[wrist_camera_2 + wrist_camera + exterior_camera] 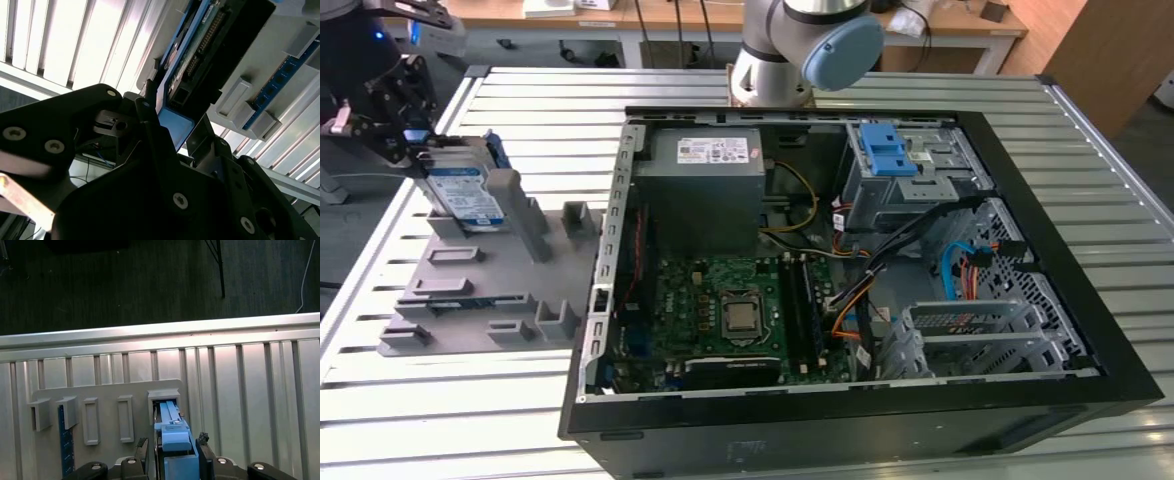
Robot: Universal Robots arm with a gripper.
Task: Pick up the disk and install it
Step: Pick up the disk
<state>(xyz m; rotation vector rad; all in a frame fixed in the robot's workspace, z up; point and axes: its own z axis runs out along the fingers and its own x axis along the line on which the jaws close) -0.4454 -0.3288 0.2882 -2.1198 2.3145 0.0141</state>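
The disk (460,195) stands upright on edge in a slot of the grey holder block (480,290) at the exterior view's left, its white-and-blue label facing out. My gripper (420,150) is at the disk's upper end, over its blue carrier. In the first wrist view the gripper (172,442) straddles the disk's blue end handle (176,437), which sits in the holder's slot. The second wrist view shows the disk (200,45) from its circuit-board side, with the gripper (175,125) at its blue end.
The open computer case (854,270) lies at the centre and the exterior view's right, with a grey power supply (707,165), a motherboard and a metal drive cage topped by a blue latch (887,150). The arm's base (794,50) stands behind it. The slatted metal table (440,400) runs underneath.
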